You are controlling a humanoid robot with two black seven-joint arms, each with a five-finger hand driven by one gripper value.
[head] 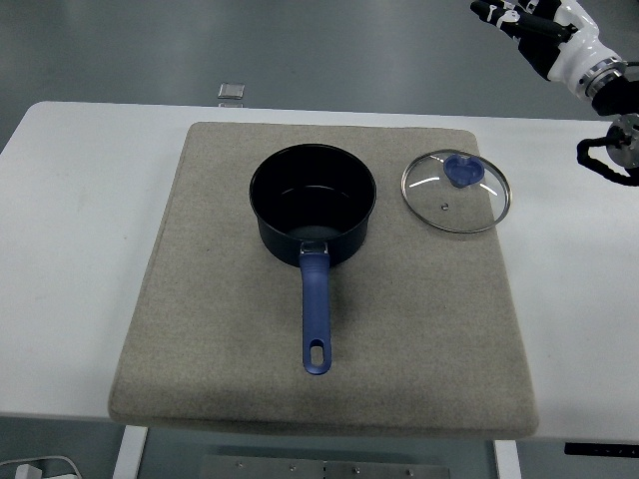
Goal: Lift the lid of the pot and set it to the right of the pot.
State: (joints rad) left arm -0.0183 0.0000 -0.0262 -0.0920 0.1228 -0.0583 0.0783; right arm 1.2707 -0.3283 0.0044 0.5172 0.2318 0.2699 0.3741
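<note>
A dark blue pot (313, 200) stands uncovered on a beige mat (200, 299), its blue handle (316, 319) pointing toward the table's near edge. The glass lid (455, 191) with its blue knob (460, 171) lies flat on the mat just to the right of the pot, apart from it. My right hand (519, 20) hangs high at the top right corner, well above and behind the lid, fingers stretched out toward the left and holding nothing. The left arm does not show.
The mat covers the middle of the white table (70, 249). A small grey square object (231, 92) sits at the table's far edge, left of centre. Bare table shows on both sides of the mat.
</note>
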